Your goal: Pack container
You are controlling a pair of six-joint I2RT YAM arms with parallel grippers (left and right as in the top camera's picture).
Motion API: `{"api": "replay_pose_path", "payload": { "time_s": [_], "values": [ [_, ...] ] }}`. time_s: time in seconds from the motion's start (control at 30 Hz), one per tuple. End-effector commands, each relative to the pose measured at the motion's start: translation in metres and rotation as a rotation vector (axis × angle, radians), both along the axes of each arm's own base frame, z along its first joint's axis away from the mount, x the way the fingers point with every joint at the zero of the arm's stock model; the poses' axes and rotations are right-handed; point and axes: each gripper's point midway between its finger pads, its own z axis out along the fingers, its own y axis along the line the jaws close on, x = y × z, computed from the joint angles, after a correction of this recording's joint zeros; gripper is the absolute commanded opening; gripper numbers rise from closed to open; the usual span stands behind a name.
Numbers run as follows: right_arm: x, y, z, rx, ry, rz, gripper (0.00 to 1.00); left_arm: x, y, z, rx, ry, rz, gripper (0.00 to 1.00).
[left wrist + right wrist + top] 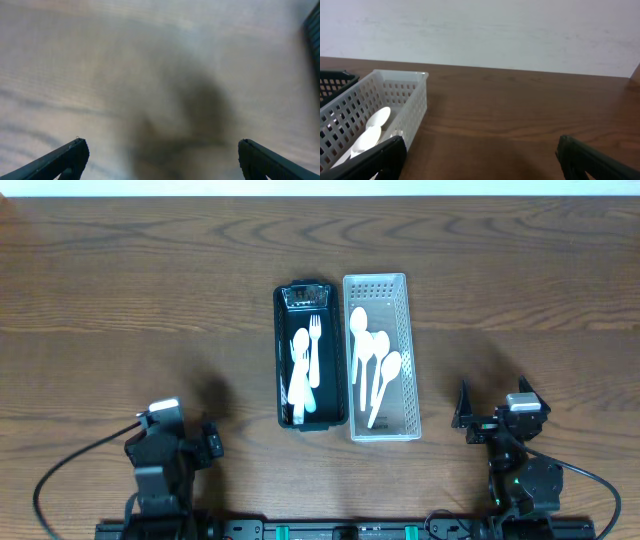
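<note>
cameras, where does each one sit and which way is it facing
Overhead: above the table, looking straight down at the black basket and white basket; both arms show at the bottom.
Left wrist: on the left arm, facing down at blurred wood; left pincer fingers wide apart in the bottom corners.
Right wrist: low, facing across the table to the wall; right pincer fingers in the bottom corners.
Shared: overhead and right wrist both show the white basket with spoons.

Left arm (pixel 160 465), right arm (pixel 522 470) black; pale wrist caps; black cables (pixel 60 475); left tool (pixel 161 147), right tool (pixel 481 145) dark, wedge-fingered.
</note>
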Motion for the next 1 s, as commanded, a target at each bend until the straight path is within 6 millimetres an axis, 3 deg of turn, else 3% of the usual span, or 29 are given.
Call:
{"api": "replay_pose_path", "payload": {
  "time_s": [0.0, 0.17, 0.3, 0.43, 0.63, 0.73, 0.97],
  "values": [
    [-0.001, 0.004, -0.001, -0.010, -0.001, 0.021, 0.99, 0.005, -0.009, 0.026, -0.013, -0.139, -0.049, 0.98],
    [-0.001, 0.004, -0.001, -0.010, -0.001, 0.021, 0.99, 0.029, -0.008, 0.073, 0.004, -0.427, -0.053, 0.98],
    [-0.001, 0.004, 0.000, -0.010, -0.001, 0.021, 0.99, 0.043, -0.008, 0.091, 0.015, -0.609, -0.053, 0.98],
    [-0.001, 0.004, 0.000, -0.010, -0.001, 0.021, 0.99, 0.047, -0.008, 0.076, 0.014, -0.650, -0.054, 0.98],
    [-0.001, 0.004, -0.001, -0.010, -0.001, 0.021, 0.99, 0.045, -0.013, 0.030, -0.014, -0.474, -0.070, 0.98],
    [-0.001, 0.004, 0.000, -0.010, -0.001, 0.021, 0.99, 0.047, -0.025, 0.031, -0.036, -0.478, -0.130, 0.98],
    [-0.001, 0.004, -0.001, -0.010, -0.001, 0.021, 0.99, 0.047, -0.025, 0.031, -0.037, -0.476, -0.131, 0.98]
  ]
}}
